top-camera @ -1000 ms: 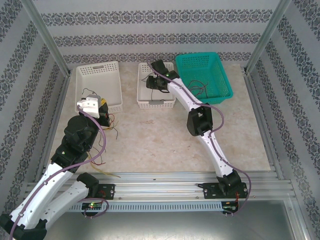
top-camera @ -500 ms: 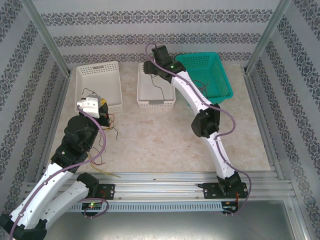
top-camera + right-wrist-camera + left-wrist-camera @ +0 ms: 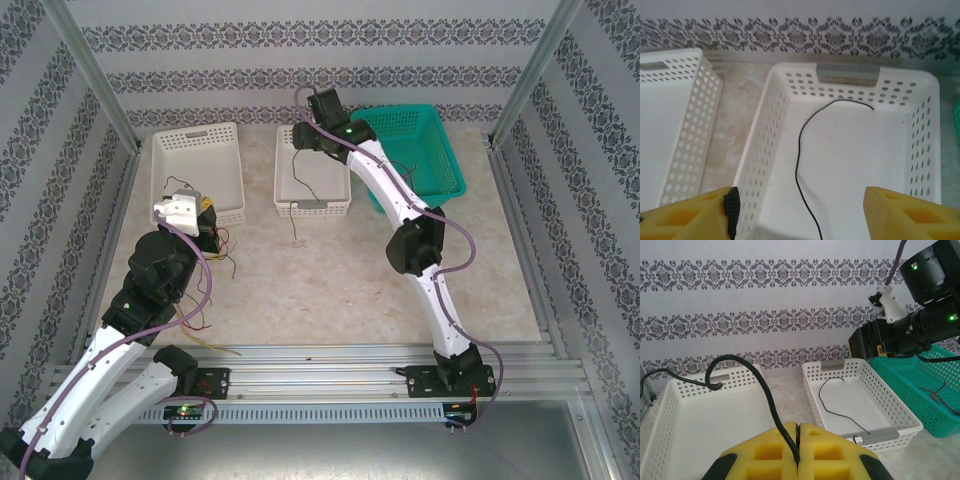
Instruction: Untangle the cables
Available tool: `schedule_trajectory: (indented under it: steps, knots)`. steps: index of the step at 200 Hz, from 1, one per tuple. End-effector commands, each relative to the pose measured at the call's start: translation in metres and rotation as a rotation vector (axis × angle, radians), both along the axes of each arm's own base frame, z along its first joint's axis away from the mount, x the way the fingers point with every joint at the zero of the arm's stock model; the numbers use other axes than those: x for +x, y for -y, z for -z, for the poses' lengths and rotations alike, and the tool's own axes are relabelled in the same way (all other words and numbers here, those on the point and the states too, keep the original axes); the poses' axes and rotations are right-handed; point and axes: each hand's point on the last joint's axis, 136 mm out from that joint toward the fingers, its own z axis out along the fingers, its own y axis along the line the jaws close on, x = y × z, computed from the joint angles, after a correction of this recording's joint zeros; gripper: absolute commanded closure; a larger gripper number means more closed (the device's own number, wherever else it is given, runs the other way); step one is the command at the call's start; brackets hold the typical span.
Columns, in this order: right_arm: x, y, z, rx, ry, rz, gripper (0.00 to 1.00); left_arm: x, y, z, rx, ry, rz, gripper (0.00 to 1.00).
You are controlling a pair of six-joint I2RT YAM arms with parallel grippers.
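Right pincer (image 3: 799, 210) hangs with its yellow pads spread wide at the lower corners of the wrist frame, gripping nothing, above the middle white basket (image 3: 760, 165). A thin black cable (image 3: 799, 150) curves across that basket's floor from below the far handle slot to the bottom edge. In the overhead frame the cable's near end runs over the front rim onto the table (image 3: 330, 290), whose marbled centre lies open between the two arms. A bare strip of table separates this basket from the left white basket (image 3: 195, 165). The teal basket (image 3: 435, 130), with more thin cables (image 3: 939, 392) inside, sits just beside the middle one on the right, partly under the right arm. At lower left overhead, the left pincer (image 3: 797, 432) has its pads pressed together on a second black cable (image 3: 774, 412) that arches up toward the left basket, and a loose tangle of wires (image 3: 228, 248) lies at its side. Half a second earlier the first cable reached only down to the basket's front rim below the right pincer; now it trails past the front rim, while the left arm has not moved.
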Motion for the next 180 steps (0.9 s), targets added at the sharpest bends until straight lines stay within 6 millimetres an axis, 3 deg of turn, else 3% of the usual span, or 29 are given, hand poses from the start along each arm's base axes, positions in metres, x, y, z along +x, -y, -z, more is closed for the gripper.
schedule_trajectory:
  steps: [1, 42, 86, 140, 180]
  knots:
    - [-0.016, 0.0, -0.003, 0.01, -0.04, -0.03, 0.35, -0.003, -0.001, -0.009, -0.031, 0.036, 0.0, 1.0]
    - [-0.058, -0.009, 0.034, 0.041, -0.229, -0.064, 0.4, -0.003, -0.001, -0.01, -0.033, 0.039, 0.004, 1.0]
    - [-0.105, -0.029, 0.02, 0.01, -0.119, -0.148, 0.4, -0.003, -0.001, -0.008, -0.026, 0.035, -0.002, 1.0]
    - [-0.169, -0.053, 0.064, -0.011, -0.25, -0.259, 0.4, -0.002, -0.001, -0.007, -0.024, 0.032, -0.003, 1.0]
    - [-0.178, -0.045, 0.104, -0.072, -0.325, -0.224, 0.4, -0.002, -0.002, -0.007, -0.021, 0.032, -0.007, 1.0]
